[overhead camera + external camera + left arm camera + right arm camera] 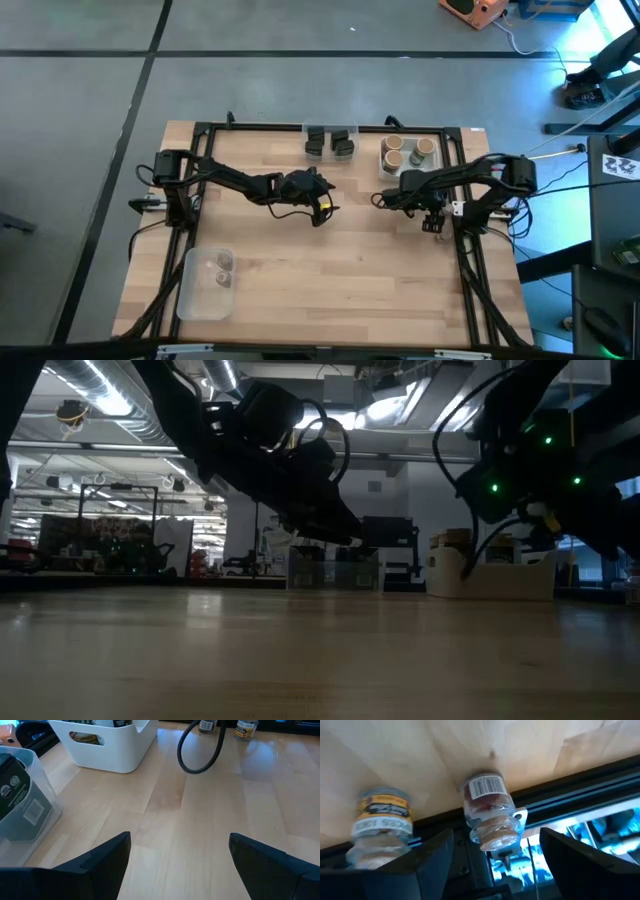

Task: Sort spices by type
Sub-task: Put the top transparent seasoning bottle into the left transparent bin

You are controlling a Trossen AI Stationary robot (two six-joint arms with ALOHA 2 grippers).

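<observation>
Two tiny brown-topped spice jars (487, 815) (380, 827) stand on the table by its right edge rail and show upside down in the right wrist view. They also show far off in the left wrist view (206, 725). My right gripper (495, 865) is open and faces the barcode jar, its fingers short of it. My left gripper (177, 865) is open and empty above bare wood at the table's middle (325, 203). Dark boxy jars (330, 143) sit in a clear tray at the far edge. Tan-topped jars (408, 153) stand in the white tray.
A clear tray (207, 280) with tiny jars lies at the near left. A black cable loop (200, 750) hangs from the right arm between the two grippers. The black frame rail (560, 795) runs just behind the two jars. Bare wood lies across the near middle.
</observation>
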